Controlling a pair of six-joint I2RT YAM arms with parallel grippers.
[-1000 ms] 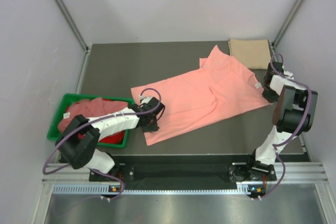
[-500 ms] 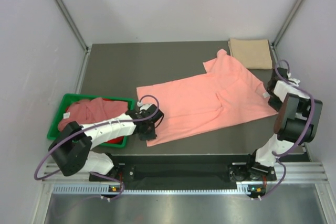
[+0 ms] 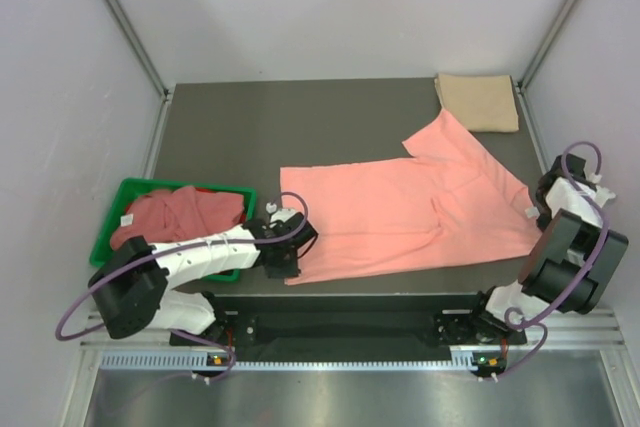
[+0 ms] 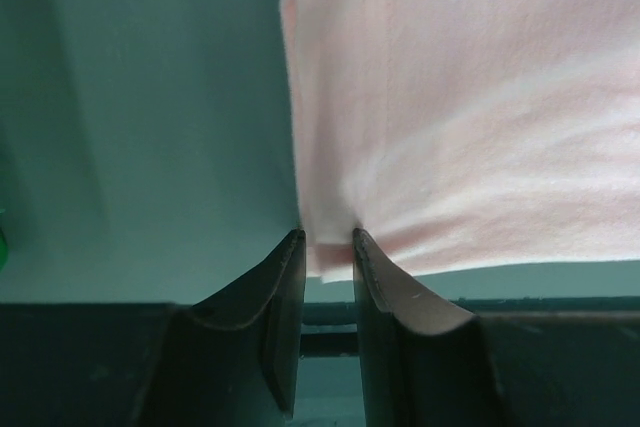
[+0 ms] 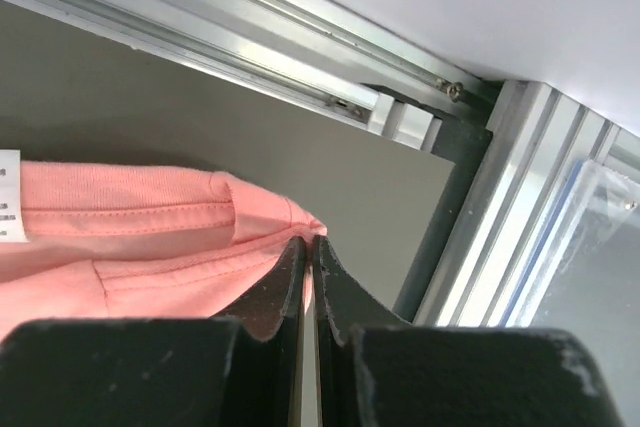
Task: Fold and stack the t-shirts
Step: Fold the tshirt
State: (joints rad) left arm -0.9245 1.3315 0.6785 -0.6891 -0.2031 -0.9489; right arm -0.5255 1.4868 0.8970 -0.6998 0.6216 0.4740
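A salmon-pink t-shirt [image 3: 400, 212] lies spread across the dark table, stretched from near left to right. My left gripper [image 3: 288, 259] is part open at its near-left hem corner; the left wrist view shows the cloth [image 4: 450, 117] between the jaws of my left gripper [image 4: 328, 239]. My right gripper [image 3: 541, 215] is shut on the collar end at the right edge; the right wrist view shows the pink collar [image 5: 150, 237] clamped at the tips of my right gripper [image 5: 308, 240]. A folded tan-beige t-shirt [image 3: 478, 101] lies at the far right corner. Pink and red t-shirts [image 3: 178, 215] fill the bin.
A green plastic bin [image 3: 120, 195] stands at the table's left near side. The table's metal rail [image 5: 300, 47] and the enclosure frame run close beside the right gripper. White walls close in the back and sides.
Both arms have dragged the salmon-pink shirt toward the right and the near edge; the right gripper moved out to the table's right edge, and the shirt lies flatter.
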